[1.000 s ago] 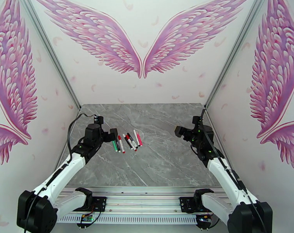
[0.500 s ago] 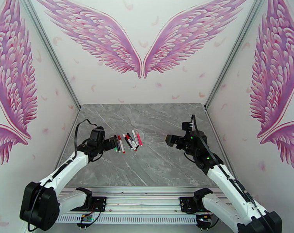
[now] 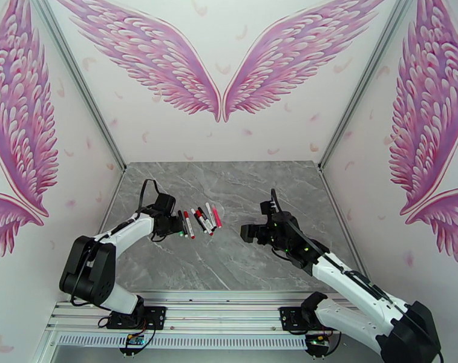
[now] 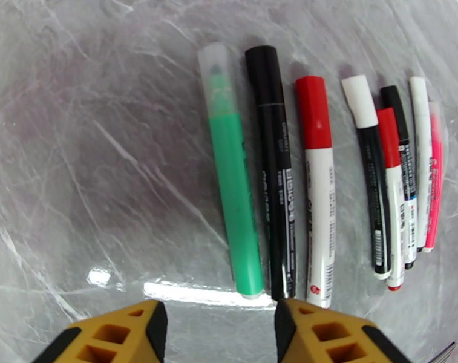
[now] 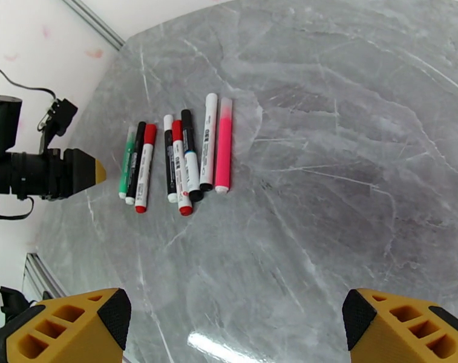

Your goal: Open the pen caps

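My left gripper (image 4: 216,322) hangs half-spread, pinching nothing, just short of the butt ends of the green highlighter (image 4: 235,195) and black marker (image 4: 277,176). I judge I'm picking a first pen, and next one barrel must sit squarely between my pads. All pen caps (image 4: 313,110) are on, at the far ends. My right gripper (image 5: 236,313) stands spread wide. The frame edge cuts off my fingers.

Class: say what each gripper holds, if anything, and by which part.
Nothing is held. The left gripper stands open just short of the green plastic marker pen; the right gripper hangs open above the grey marble table.
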You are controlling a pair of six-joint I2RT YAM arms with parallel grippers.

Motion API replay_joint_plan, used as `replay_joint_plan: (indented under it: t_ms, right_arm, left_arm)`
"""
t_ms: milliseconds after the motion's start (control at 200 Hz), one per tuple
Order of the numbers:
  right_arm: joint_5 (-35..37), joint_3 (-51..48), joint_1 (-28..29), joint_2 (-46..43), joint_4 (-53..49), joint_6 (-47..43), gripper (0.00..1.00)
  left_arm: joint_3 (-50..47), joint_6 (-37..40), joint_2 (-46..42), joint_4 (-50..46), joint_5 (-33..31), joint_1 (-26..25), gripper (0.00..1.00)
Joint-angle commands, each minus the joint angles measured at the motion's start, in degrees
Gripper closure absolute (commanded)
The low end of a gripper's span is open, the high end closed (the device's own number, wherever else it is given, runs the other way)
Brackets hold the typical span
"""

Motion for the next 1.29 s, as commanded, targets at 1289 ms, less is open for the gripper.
replay_joint_plan:
  t_ms: [1289]
  right_arm:
    - [2.0,3.1,1.8,8.1,1.8,0.8,0.01]
  left_arm:
    - [7.7,3.0,12.3,-2.5,-3.3,2.1,0.59]
